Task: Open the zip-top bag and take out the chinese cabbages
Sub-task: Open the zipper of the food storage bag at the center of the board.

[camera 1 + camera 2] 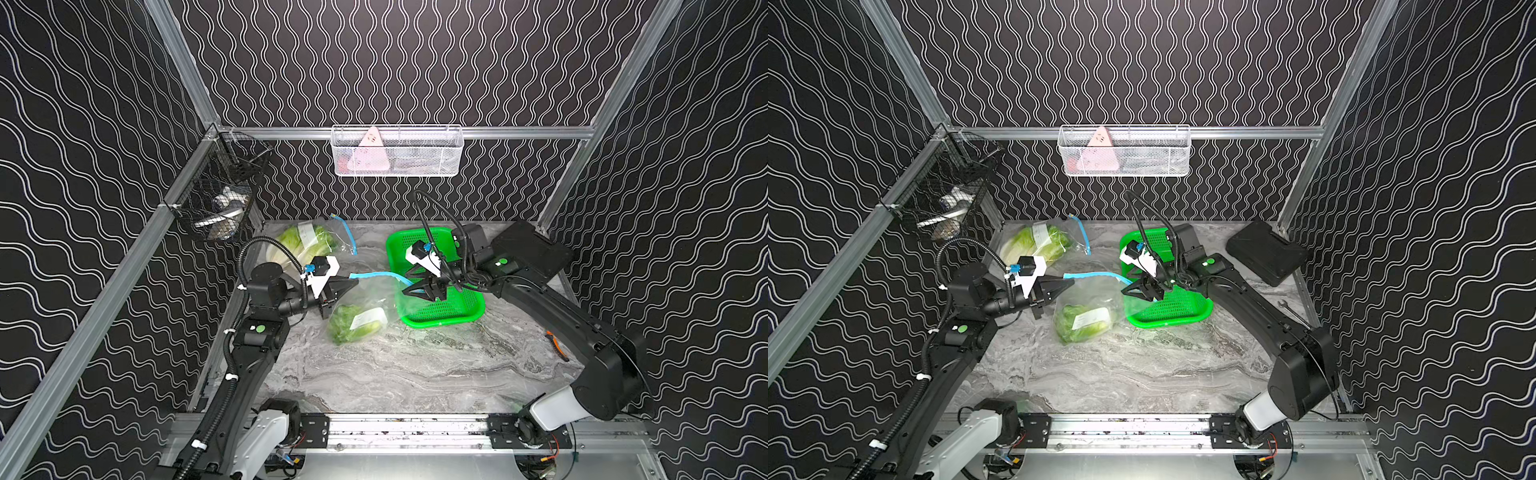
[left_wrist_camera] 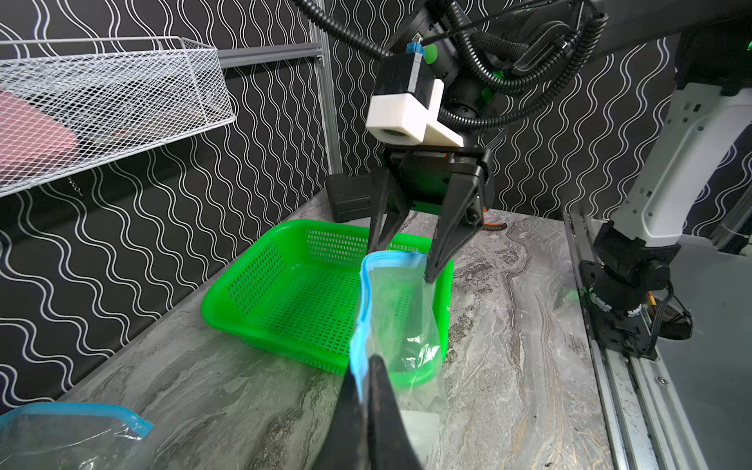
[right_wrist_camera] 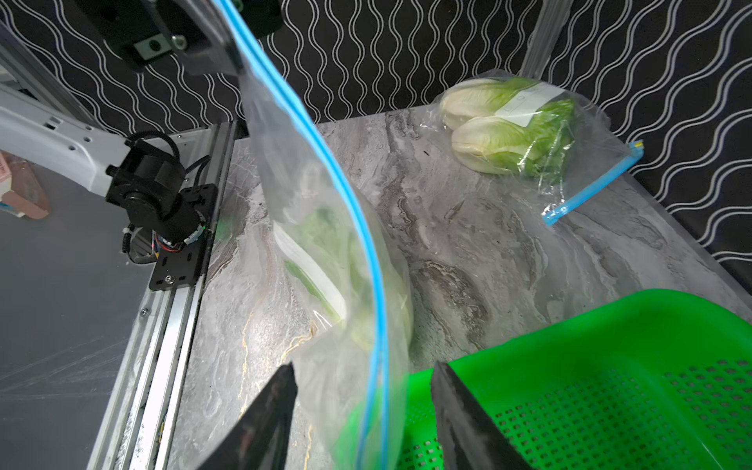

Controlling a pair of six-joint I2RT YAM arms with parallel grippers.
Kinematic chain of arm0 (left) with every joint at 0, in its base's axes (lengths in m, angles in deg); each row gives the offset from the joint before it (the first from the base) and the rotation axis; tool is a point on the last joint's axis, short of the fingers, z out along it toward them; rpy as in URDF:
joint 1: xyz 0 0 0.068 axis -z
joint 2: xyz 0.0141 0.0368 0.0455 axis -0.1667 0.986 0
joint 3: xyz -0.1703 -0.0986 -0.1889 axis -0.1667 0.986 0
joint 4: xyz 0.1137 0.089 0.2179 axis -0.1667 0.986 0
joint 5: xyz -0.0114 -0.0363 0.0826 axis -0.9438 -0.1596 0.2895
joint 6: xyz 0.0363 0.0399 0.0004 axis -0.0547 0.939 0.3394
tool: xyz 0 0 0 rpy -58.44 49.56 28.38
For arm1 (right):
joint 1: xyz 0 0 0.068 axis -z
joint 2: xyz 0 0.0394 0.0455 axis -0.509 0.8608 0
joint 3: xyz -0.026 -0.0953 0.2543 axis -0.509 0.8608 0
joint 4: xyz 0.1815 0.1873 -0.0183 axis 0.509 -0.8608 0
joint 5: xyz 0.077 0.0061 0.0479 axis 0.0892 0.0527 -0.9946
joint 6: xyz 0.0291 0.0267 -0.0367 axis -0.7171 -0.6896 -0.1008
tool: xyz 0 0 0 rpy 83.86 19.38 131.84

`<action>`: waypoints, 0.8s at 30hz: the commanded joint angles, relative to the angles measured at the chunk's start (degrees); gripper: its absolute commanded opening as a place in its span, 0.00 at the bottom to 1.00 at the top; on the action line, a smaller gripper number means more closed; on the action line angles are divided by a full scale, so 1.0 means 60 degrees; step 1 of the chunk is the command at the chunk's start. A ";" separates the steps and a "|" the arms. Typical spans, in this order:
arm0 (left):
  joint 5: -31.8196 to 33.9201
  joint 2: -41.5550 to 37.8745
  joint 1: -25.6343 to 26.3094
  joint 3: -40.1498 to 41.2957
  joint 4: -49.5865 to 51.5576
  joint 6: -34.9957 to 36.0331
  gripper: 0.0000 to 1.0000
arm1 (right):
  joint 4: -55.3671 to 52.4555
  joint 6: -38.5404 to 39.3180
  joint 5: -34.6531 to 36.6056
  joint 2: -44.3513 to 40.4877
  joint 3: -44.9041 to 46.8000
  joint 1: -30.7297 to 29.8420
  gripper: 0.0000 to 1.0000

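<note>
The zip-top bag (image 1: 368,301) is clear with a blue zip strip and hangs stretched between my two grippers, above the marble table. One of the chinese cabbages (image 1: 353,326) lies in its bottom; it also shows in a top view (image 1: 1081,324) and, blurred through the plastic, in the right wrist view (image 3: 325,252). My left gripper (image 2: 368,362) is shut on the zip strip at the bag's left end. My right gripper (image 3: 364,366) is open, its jaws standing either side of the strip's right end above the basket edge, apart from the plastic. Another bag (image 3: 517,126) holding two cabbages lies at the back left.
A green mesh basket (image 1: 440,318) sits under my right gripper. A black case (image 1: 1262,249) lies at the back right. A wrench (image 1: 1293,311) and an orange-handled tool (image 1: 557,345) lie along the right edge. A white wire basket (image 1: 397,151) and a black one (image 1: 220,199) hang on the walls.
</note>
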 commanded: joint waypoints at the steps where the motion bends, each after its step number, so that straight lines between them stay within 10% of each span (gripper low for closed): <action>1: -0.0049 -0.0077 0.0003 0.0014 -0.0196 0.0045 0.00 | -0.0215 0.0197 0.0095 -0.0020 0.0012 -0.0212 0.56; 17: -0.0025 0.0032 0.0009 -0.0036 -0.0182 0.0085 0.00 | 0.1638 -0.1176 0.0785 -0.1747 0.1320 0.0098 0.67; 24: -0.0089 0.0048 0.0004 -0.0068 -0.0191 -0.0012 0.00 | 0.0679 -0.3302 0.0045 -0.1538 0.0579 0.0594 0.49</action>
